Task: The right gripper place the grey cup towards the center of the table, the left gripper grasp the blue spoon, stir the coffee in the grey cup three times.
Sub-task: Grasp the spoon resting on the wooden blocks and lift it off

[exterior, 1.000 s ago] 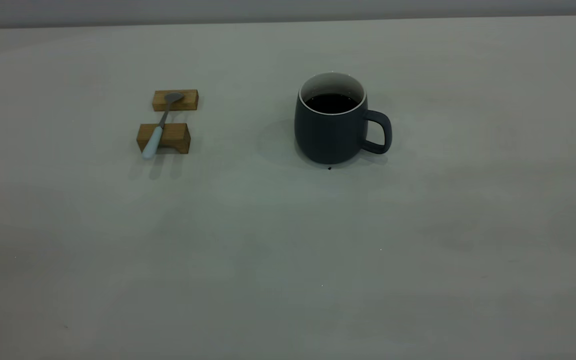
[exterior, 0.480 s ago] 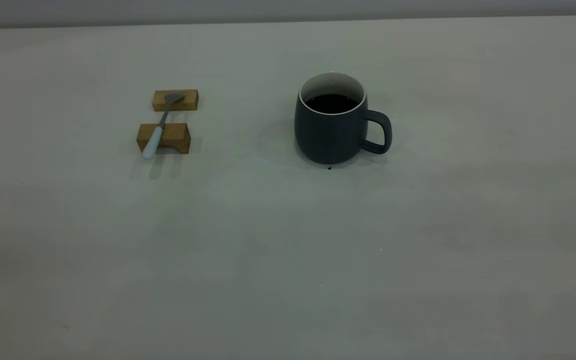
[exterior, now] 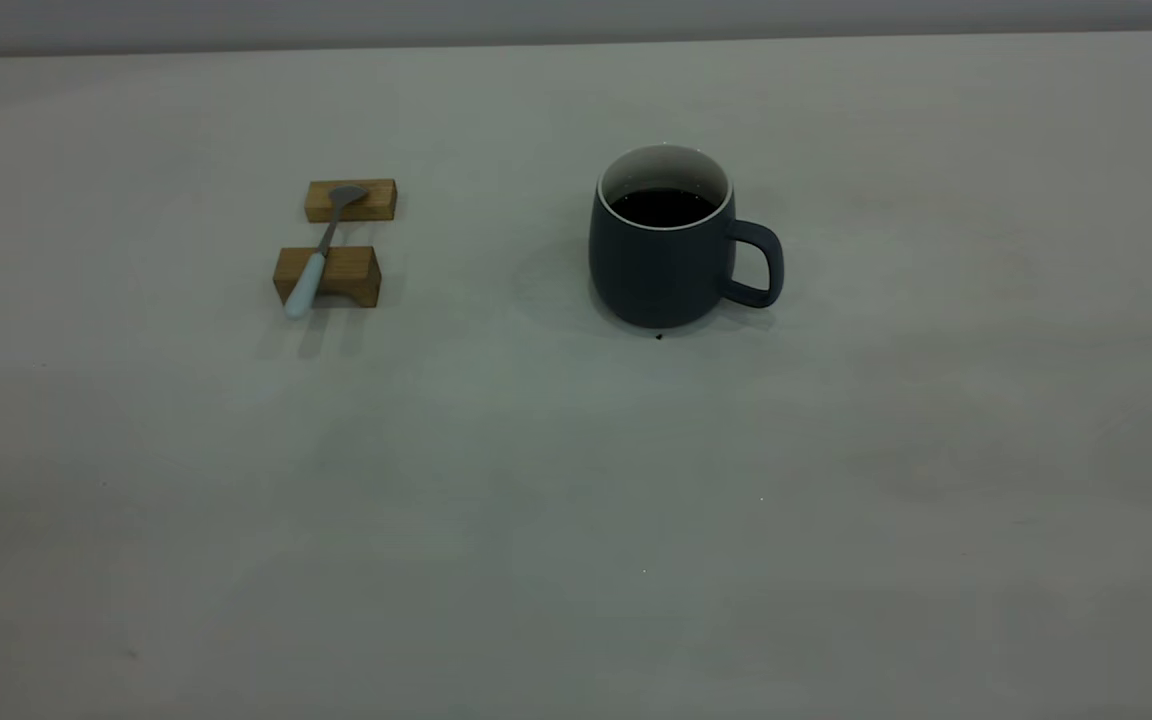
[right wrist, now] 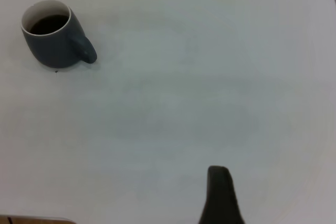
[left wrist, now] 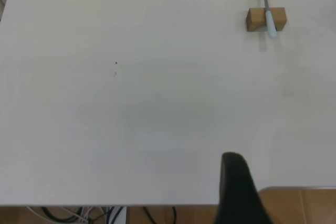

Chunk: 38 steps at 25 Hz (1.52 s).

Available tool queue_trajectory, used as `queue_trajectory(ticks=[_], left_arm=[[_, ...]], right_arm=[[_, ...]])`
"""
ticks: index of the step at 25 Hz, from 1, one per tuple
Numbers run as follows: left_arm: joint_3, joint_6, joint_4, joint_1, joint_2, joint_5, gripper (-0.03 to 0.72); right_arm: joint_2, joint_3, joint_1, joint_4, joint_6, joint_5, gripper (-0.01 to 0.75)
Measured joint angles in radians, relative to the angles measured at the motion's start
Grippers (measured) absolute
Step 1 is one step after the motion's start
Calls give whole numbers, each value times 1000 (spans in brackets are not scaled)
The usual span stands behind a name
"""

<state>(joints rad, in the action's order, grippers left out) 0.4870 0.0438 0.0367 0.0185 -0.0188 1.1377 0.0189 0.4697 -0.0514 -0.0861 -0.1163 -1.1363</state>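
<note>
Grey cup (exterior: 661, 255) standing upright on the table (exterior: 576, 500), slightly right of the middle and toward the far side in the exterior view. Its loop handle (exterior: 758, 263) points toward the right arm's side; its open mouth faces up. The white inside shows above the coffee (exterior: 663, 206), a dark, smooth surface sitting below the rim. A tiny dark speck (exterior: 659, 337) lies on the table just in front of the cup's base.

Blue spoon (exterior: 319, 253) lying well to the left of the cup, bridging 2 small wooden blocks. Its long axis runs near-to-far with a slight lean: the pale blue handle end overhangs the near block (exterior: 341, 272) toward the camera, and the grey bowl rests on the far block (exterior: 366, 200). The 2 blocks sit just apart, one behind the other. Neither spoon nor cup is touched by anything.

Neither arm appears in the exterior view. In the left wrist view, only 1 dark finger of the left pincer (left wrist: 239, 190) shows, cut off by the picture's edge, over the table's edge and well apart from the spoon (left wrist: 268, 11). In the right wrist view, 1 dark finger of the right pincer (right wrist: 220, 198) shows likewise, well apart from the cup (right wrist: 52, 35). Whether either pincer is wide or narrow cannot be told.
</note>
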Motion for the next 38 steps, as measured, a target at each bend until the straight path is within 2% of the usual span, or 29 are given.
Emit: queue_trajectory(ticks=[6, 10, 16, 22, 33, 38], left_arm=[[61, 15, 21, 0, 141, -77, 515], [136, 18, 40, 0, 411, -183, 541], [268, 20, 30, 0, 848, -347, 666], [380, 28, -37, 3, 1202, -495, 669], [543, 116, -48, 163, 1770, -649, 667], [570, 144, -53, 194, 1964, -737, 666]], right_arm=[[0, 0, 0, 0, 0, 0, 592], [0, 0, 0, 0, 0, 0, 592], [0, 0, 0, 0, 0, 0, 592], [0, 0, 0, 0, 0, 0, 592], [0, 0, 0, 0, 0, 0, 592], [0, 0, 0, 0, 0, 0, 592]])
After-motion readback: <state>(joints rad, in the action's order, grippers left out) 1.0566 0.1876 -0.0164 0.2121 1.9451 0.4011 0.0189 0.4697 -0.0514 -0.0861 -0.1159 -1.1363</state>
